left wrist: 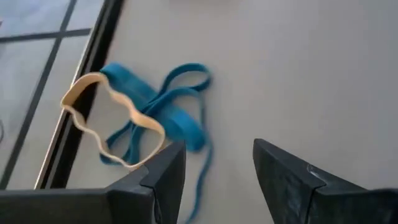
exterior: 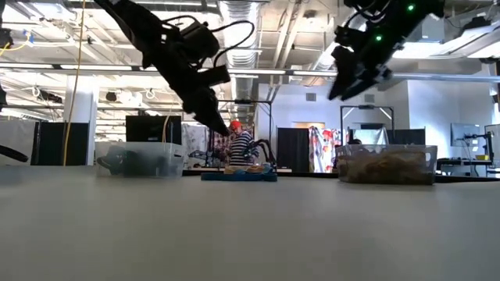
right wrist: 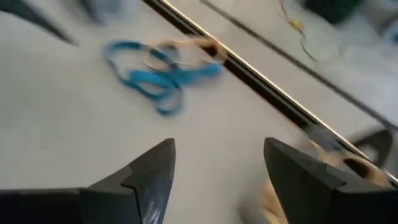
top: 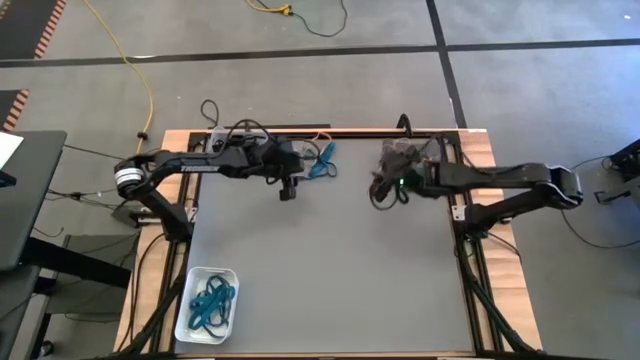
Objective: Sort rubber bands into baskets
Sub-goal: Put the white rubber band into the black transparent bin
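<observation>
With both pincers apart and empty, the left pincer (top: 288, 190) hovers beside the teal and tan rubber bands (top: 322, 161) at the desk's (top: 330, 270) far edge; the right pincer (top: 380, 190) hangs near the far-right basket (exterior: 386, 163). Next, I judge: lower, pinch one band.

Both dark six-joint arms are seen reaching in from opposite sides along the far edge of the table, forearms roughly level and directed toward each other. The left two-finger gripper (top: 288, 190) is held raised above the surface, pointed downward at a slant in the low view (exterior: 215, 119). Its dark fingers (left wrist: 163, 180) are parted, with a clear gap between them and nothing held.

The right two-finger gripper (top: 380, 187) is likewise raised, well apart from the left one, with a green indicator light lit on its wrist. Its dark fingers (right wrist: 149, 174) are spread wide, nothing gripped between them.
</observation>
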### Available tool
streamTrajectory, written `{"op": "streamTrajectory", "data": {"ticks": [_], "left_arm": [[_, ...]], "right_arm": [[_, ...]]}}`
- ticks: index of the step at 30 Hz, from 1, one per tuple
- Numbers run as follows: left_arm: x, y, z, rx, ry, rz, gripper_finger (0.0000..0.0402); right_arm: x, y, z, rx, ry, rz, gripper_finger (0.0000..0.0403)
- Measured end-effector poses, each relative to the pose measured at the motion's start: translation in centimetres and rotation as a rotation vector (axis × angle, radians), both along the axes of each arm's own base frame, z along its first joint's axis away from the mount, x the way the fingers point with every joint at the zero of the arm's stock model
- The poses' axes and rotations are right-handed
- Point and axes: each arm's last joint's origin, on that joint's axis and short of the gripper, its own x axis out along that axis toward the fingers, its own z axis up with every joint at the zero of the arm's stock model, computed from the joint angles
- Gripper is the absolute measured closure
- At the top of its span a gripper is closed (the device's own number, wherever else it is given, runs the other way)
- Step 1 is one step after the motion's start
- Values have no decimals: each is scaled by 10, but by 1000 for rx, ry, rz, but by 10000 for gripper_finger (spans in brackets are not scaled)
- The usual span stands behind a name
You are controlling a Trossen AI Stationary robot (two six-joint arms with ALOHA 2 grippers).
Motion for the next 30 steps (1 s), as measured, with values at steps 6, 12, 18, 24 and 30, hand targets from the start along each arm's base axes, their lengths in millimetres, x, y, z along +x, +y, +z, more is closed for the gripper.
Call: {"op": "streamTrajectory", "data": {"ticks": [6,12,18,24,30], "left_arm": [[9,9,-15,57,4,40,223],[18,15,-26,152,53,63,223],[35,31,-36,113,149,65,223],[47,50,-49,85,315,83,223],[54,69,-60,63,377,113,225]], "right_arm": [[20,20,-26,-98,-98,133,128],[32,23,-29,-148,-128,183,128],[32,22,-26,-153,-147,179,128],[32,23,-26,-154,-148,182,128],[32,23,-26,-153,-144,186,128]]}}
